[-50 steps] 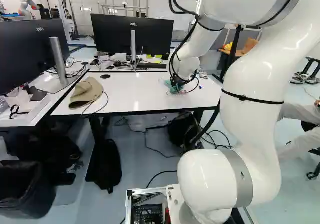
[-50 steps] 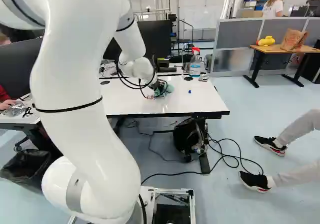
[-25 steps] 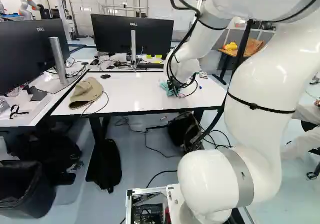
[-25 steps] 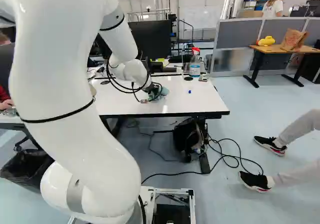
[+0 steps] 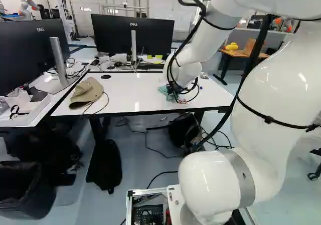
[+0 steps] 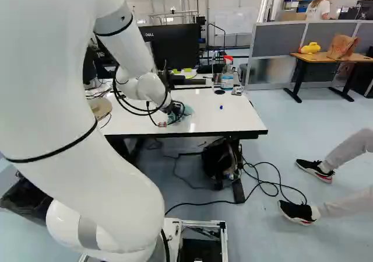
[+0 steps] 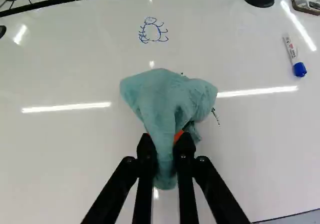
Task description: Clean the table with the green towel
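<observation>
Teal-green towel (image 7: 165,99) | clenched in hand (image 6: 175,109) | white tabletop (image 7: 65,154) spreads both sides (base-side edge (image 5: 145,111) near)

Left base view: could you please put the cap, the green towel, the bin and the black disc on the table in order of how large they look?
Largest to smallest:
1. bin, though the picture's edge cuts it off
2. cap
3. green towel, going by the part that shows
4. black disc
</observation>
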